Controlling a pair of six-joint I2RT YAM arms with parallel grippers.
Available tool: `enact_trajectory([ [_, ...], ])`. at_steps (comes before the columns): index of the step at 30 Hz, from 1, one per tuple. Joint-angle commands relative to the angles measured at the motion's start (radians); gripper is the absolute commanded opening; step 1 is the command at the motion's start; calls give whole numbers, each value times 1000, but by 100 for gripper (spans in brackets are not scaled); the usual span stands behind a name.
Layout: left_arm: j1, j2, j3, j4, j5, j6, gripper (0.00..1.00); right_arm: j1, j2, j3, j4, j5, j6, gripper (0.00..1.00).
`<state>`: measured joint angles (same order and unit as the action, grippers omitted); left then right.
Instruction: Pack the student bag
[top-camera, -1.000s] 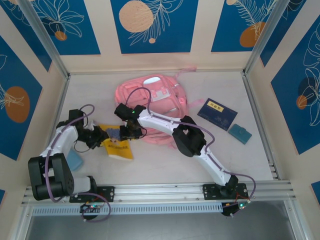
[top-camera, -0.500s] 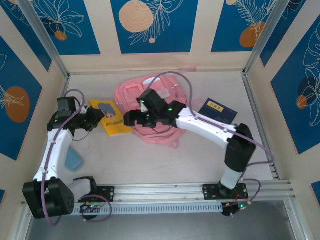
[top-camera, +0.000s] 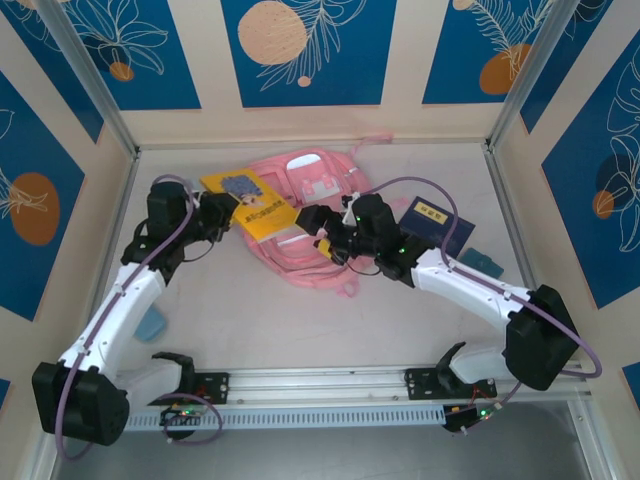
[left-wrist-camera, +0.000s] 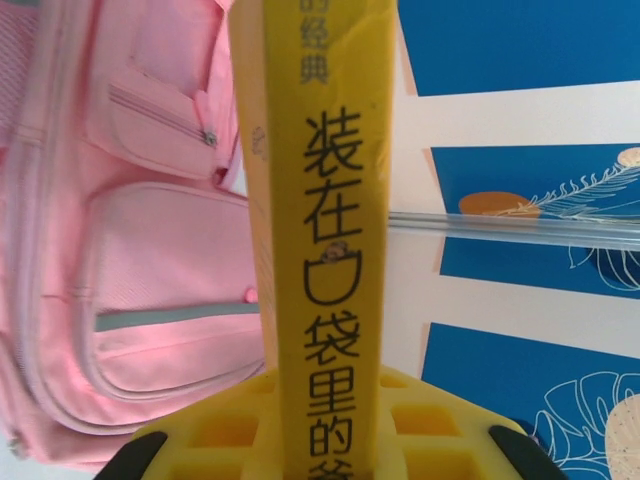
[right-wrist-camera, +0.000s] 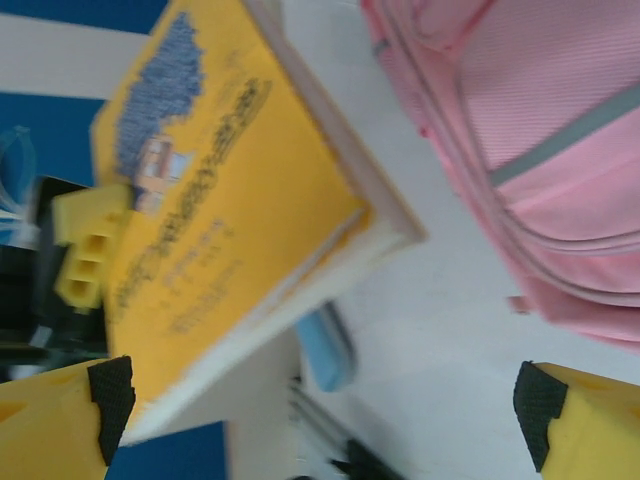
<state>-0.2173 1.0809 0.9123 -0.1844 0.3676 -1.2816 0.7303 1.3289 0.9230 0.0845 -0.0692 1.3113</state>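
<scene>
The pink student bag lies flat at the table's middle back, pockets up. My left gripper is shut on a yellow book, held in the air over the bag's left edge. In the left wrist view the book's spine rises between the yellow fingers, with the bag to its left. My right gripper hovers open over the bag's front part, nothing between its fingers. In the right wrist view its gripper stands wide apart, the book at upper left and the bag at upper right.
A dark blue book and a teal case lie right of the bag. A light blue flat item lies by the left arm, also seen as a blue shape in the right wrist view. Metal frame posts and walls bound the table.
The left arm lifted the yellow book from the front left and carried it back to the bag's left edge. The right gripper opened wide and drew back to the right.
</scene>
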Motion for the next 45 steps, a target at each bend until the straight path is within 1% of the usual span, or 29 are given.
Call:
enact_trajectory([
  [1,-60,-18,12,148,-113,-102,2,-6,-21,-8,156,-68,160,99],
  [3,-93,-15,11,154,-140,-120,2,-11,-7,-7,193,-90,208,99],
  [5,-128,-7,26,146,-164,-111,2,-18,15,-4,239,-112,241,100],
  [7,-148,11,53,124,-173,-93,2,-30,37,16,233,-129,264,100],
  [9,-165,28,54,145,-186,-100,2,-32,57,18,263,-142,297,100],
  [14,-206,57,62,184,-204,-108,2,-31,48,-12,271,-125,367,98],
  [20,-235,47,79,168,-239,-88,2,-31,21,-42,252,-105,415,98],
  [24,-249,29,70,164,-251,-100,2,-36,41,-40,302,-115,469,96],
  [27,-260,3,48,150,-268,-103,2,-42,61,-38,357,-69,484,89],
  [29,-259,-17,29,138,-288,-109,2,-47,77,-38,392,-41,486,80],
  [32,-260,-37,7,129,-304,-112,2,-61,95,-44,435,-40,489,68],
  [35,-260,-37,1,108,-305,-116,2,-79,99,-57,446,-60,493,54],
  [38,-260,-29,10,72,-303,-117,2,-104,117,-61,499,-100,474,42],
  [39,-260,-23,20,58,-295,-107,2,-112,124,-65,520,-118,467,37],
  [41,-260,-9,47,16,-276,-80,3,-122,134,-77,561,-136,464,31],
  [43,-259,3,68,-24,-265,-63,5,-138,139,-93,597,-154,464,22],
  [45,-260,16,81,-55,-248,-39,10,-157,136,-107,592,-167,456,13],
])
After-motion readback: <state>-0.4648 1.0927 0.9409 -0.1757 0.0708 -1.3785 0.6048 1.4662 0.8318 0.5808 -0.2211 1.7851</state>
